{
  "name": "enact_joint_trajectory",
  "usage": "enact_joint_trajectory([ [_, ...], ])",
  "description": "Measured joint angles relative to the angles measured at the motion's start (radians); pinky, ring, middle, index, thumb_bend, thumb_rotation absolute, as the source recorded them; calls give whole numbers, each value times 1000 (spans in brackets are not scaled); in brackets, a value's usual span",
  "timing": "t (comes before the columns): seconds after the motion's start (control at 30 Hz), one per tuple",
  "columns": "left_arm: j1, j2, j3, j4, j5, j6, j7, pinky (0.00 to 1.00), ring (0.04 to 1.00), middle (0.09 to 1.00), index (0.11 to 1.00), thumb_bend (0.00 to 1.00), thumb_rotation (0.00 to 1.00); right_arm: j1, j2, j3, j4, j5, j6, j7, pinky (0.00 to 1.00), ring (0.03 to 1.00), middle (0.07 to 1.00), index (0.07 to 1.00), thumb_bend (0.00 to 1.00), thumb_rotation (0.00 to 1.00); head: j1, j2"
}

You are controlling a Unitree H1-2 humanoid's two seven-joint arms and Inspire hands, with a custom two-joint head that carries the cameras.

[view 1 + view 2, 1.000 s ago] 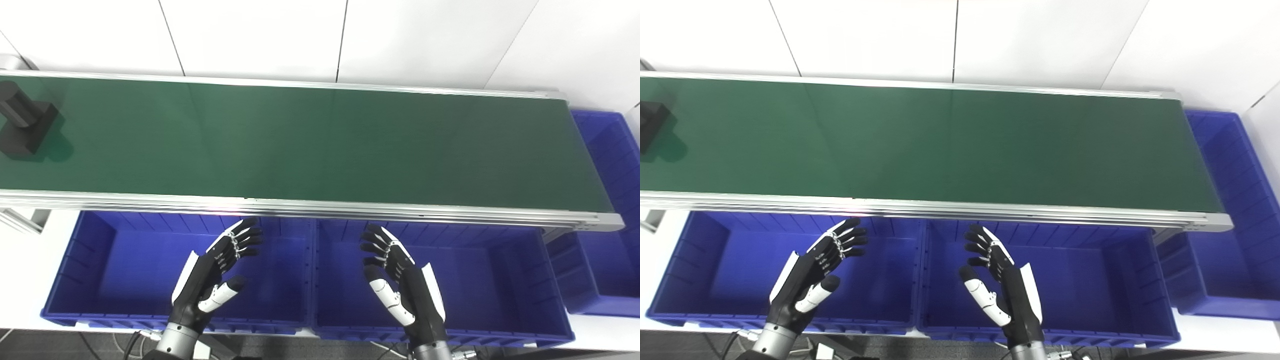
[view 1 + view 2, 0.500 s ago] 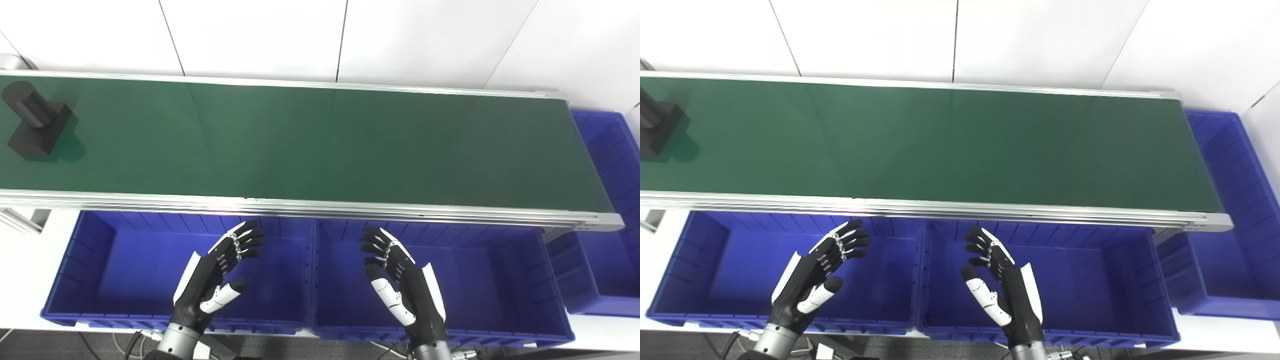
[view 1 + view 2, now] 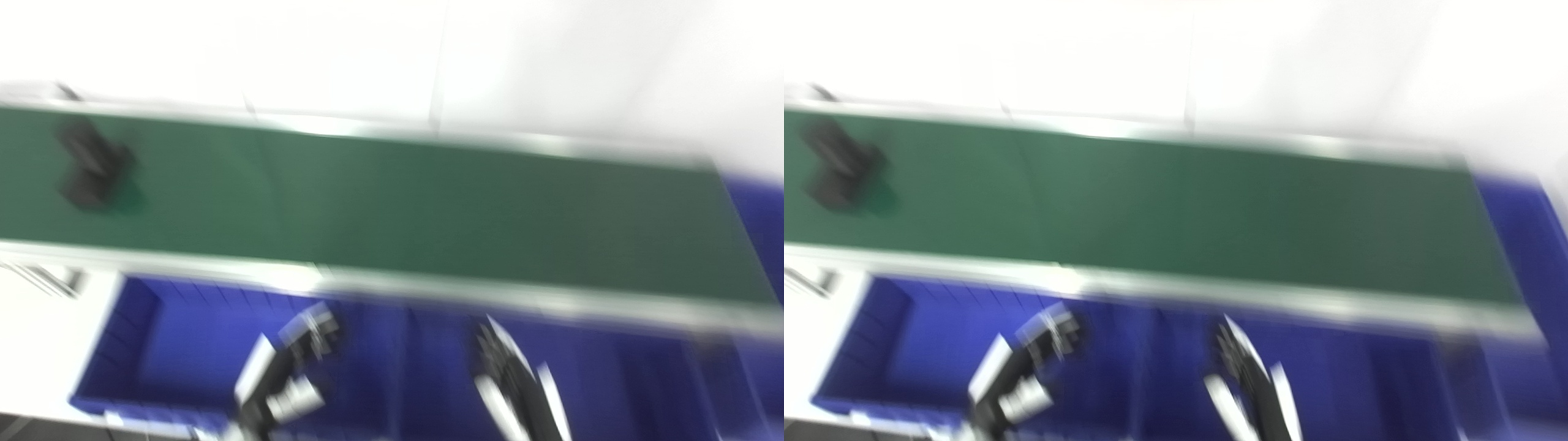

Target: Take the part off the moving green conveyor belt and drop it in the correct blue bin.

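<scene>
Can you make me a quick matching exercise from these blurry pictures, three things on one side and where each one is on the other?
Things:
1. dark part
2. left hand
3. right hand

Places:
A. over the blue bin at lower left
B. on the green conveyor belt, far left end
C. over the bin right of centre

Pairs: 1-B, 2-A, 3-C
</scene>
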Motion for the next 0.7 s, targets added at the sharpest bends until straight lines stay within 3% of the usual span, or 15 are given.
enact_joint_trajectory([
  [0.17, -15, -11, -19, 29, 4, -1, 23, 669, 739, 777, 805, 912, 644, -12, -9, -9, 22, 7, -14, 0, 670, 784, 835, 884, 365, 817, 29, -46],
  [0.7, -33, -9, -46, 45, 21, -1, 62, 662, 734, 771, 800, 879, 618, -25, -12, -17, 48, 16, -46, 1, 670, 787, 832, 888, 319, 827, 43, -64],
])
